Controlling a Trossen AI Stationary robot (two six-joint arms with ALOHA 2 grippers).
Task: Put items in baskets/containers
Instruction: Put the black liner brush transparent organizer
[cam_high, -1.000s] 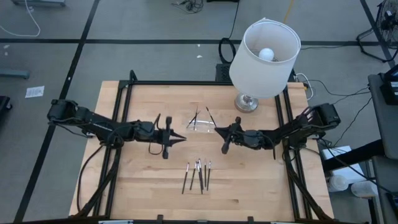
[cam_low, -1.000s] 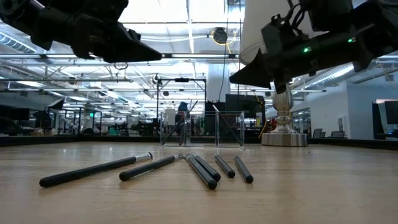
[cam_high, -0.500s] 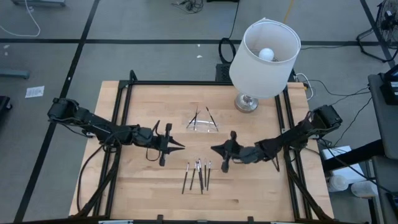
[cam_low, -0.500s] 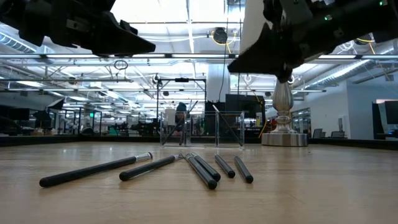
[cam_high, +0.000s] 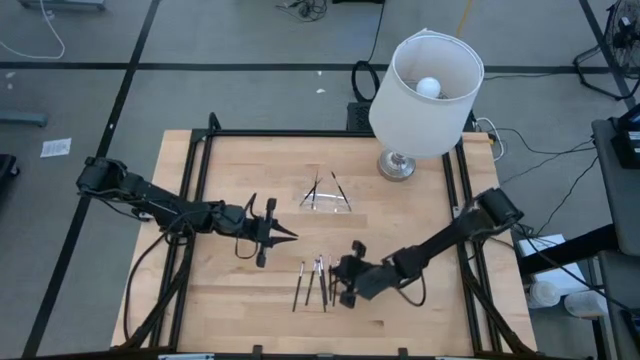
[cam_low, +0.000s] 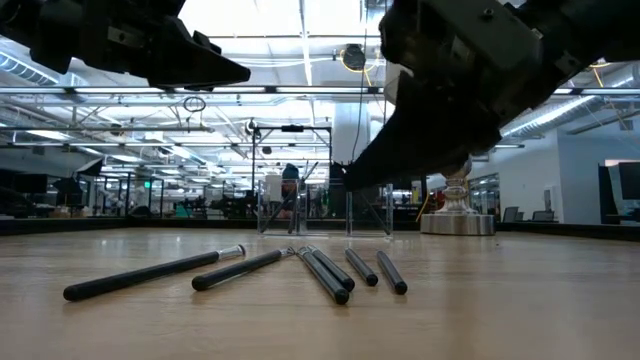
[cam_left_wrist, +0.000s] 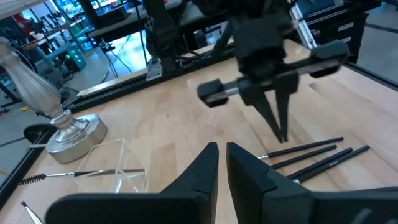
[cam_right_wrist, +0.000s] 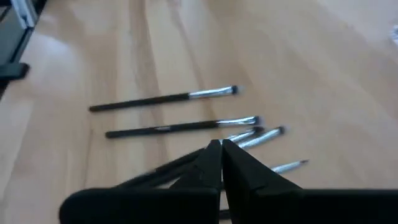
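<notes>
Right gripper was down low over the near-centre of the wooden table, fingers pinched together with nothing between them, tips right at the bunch of dark stick tools. From its wrist view the closed fingertips sat just above the sticks, six or so lying roughly parallel, silvery ends all pointing one way; whether the tips touched a stick could not be told. Low view showed the same six sticks flat on the wood, fanned out, the right gripper's bulk hanging over them from above. Left gripper hovered left of centre, well above the board, fingers nearly together and empty, pointing toward the middle; in its wrist view the two dark fingers showed only a thin slit between them. That view also caught the right gripper pointing down at the sticks. Clear plastic tray sat farther back, mid-table, near the lamp base, well apart from the loose sticks. Two or three thin tools leaned inside it, crossed. White lampshade stood over the back right corner. Tray in the left wrist view held a thin brush-tipped stick.
</notes>
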